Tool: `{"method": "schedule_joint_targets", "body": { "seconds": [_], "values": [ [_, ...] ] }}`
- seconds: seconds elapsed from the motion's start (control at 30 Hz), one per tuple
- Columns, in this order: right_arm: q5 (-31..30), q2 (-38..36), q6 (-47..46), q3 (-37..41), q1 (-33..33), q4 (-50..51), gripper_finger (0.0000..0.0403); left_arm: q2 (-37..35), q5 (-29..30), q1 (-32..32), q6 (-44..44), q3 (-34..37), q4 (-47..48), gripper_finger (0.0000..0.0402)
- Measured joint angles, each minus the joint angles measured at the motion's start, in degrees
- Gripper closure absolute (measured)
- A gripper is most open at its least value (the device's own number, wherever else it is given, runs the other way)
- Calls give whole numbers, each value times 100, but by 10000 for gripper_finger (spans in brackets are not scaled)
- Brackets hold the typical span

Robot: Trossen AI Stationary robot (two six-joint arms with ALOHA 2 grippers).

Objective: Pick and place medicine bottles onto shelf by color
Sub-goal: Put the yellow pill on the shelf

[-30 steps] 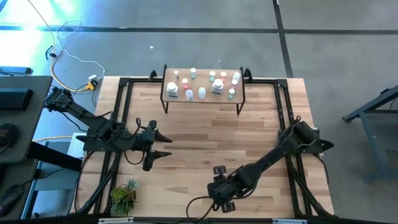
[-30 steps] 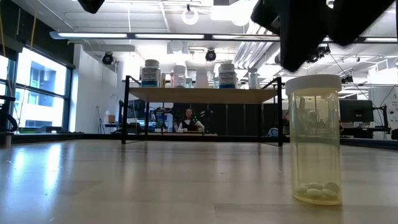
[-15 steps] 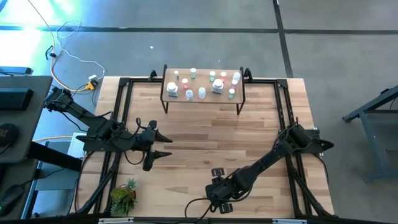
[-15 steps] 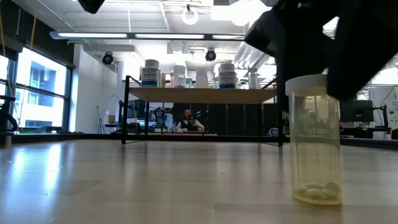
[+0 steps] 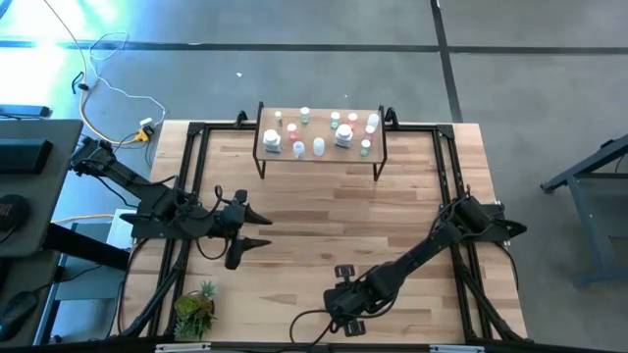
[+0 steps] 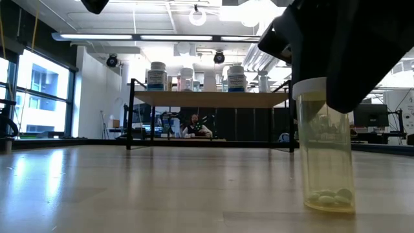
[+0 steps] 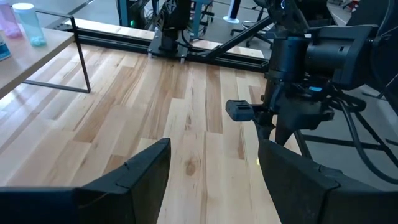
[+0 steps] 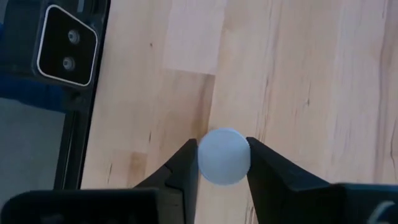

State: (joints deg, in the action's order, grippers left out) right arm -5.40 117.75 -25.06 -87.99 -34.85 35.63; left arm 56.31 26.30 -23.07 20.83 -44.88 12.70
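Note:
A clear vial (image 6: 325, 155) with a white cap and a few pills at its bottom stands near the table's near edge. My right gripper (image 8: 224, 155) is shut on its top; in the high view this gripper (image 5: 345, 306) is at the near middle. My left gripper (image 5: 257, 227) hangs open over the table's left part, nothing between its fingers (image 7: 149, 168). The shelf (image 5: 319, 149) stands on thin black legs at the far edge, with several small bottles (image 5: 343, 135) upright on its board. My right gripper pinches the vial's white cap (image 8: 224, 167) between its two fingers (image 8: 186, 167), one on each side of the round top. The fingers come steeply from above. The vial stands about upright with its base (image 6: 330, 206) on the table.
A small green potted plant (image 5: 196, 309) sits at the near left corner. Black frame rails (image 5: 191, 196) run along the table's sides. Bare wood lies between the vial and the shelf (image 6: 213, 98).
My right gripper has come down over the vial's top and shut on its cap; a second ago it hung open above it. The vial still stands on the table in the same spot.

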Motion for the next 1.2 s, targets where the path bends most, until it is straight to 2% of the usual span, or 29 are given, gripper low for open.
{"method": "schedule_joint_targets", "body": {
  "seconds": [0.23, 0.5, 0.73, 0.97, 1.2],
  "values": [
    [151, -37, -313, 0, 111, 21, 301, -41, -3, 67, 1, 0, 1, 170],
    [215, -424, -399, 0, 432, 72, 305, -495, 1, 430, -1, -4, 9, 170],
    [255, -860, -496, 0, 921, 189, 305, -875, 2, 791, -7, -4, 323, 170],
    [270, -1304, -449, 0, 1516, 226, 305, -951, -2, 1208, -389, -4, 498, 170],
    [263, -1736, 78, 0, 2239, 272, 306, -942, 1, 1849, -717, -4, 689, 170]
  ]
}}
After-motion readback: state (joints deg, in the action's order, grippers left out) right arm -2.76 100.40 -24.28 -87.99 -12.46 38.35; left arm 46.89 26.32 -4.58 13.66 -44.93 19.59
